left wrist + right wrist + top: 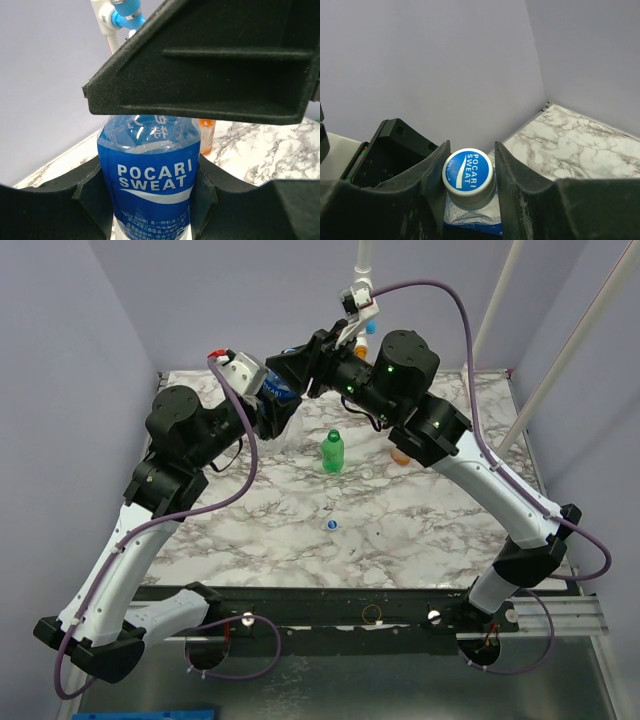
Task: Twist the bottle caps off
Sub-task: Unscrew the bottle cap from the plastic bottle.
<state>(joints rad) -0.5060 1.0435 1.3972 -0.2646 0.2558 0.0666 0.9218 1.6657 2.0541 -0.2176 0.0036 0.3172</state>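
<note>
The right tool point(470, 154) clamps the blue cap point(468, 171) (squarely between fingers); left tool point(148, 196) clamps the bottle point(150, 150).

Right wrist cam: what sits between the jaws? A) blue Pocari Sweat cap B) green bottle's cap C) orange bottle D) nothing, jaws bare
A: the right wrist view shows the right gripper with its jaws against both sides of the blue Pocari Sweat cap, which sits on the blue-label bottle that the left gripper holds by its body.

From above, the right arm point(440, 432) hides most of the orange bottle point(400, 454).
</note>
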